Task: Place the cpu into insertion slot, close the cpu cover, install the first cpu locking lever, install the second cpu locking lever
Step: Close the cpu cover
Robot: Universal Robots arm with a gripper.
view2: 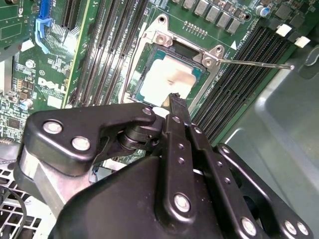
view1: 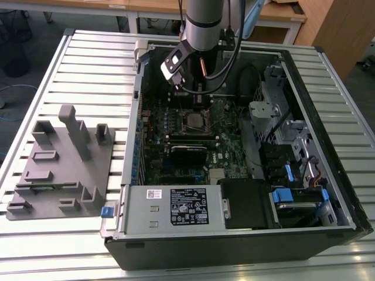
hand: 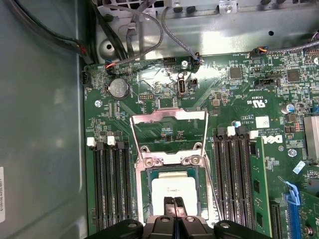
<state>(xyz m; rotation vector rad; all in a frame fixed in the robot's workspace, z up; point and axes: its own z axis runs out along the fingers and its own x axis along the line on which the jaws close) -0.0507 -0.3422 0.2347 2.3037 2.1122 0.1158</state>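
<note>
An open computer case (view1: 234,249) lay on a slatted metal tabletop (view1: 94,64), with a grey moulded fixture (view1: 58,167) beside it on the exterior view's left. The arm (view1: 202,23) reached down into the case, above the green circuit board (view1: 176,158). In the first wrist view the cpu (hand: 174,188) sat flat inside the insertion slot (hand: 174,171), its pale metal top facing up and its edges square to the socket frame. The gripper (hand: 174,203) hung directly over the cpu's near edge, and its two black fingers (hand: 170,205) were pressed together with only a hairline seam between them, pinching nothing. Whether the tips touched the chip's top could not be told. The cpu cover (hand: 169,118) was still swung open on its hinge at the far side of the socket, its window showing the board behind it. In the second wrist view the gripper (view2: 174,99) again stood at the cpu (view2: 167,77), and a thin wire locking lever (view2: 254,63) stuck out free to the side, across the long black memory slots (view2: 234,89). More memory slots (hand: 112,184) flanked the socket on both sides.
</note>
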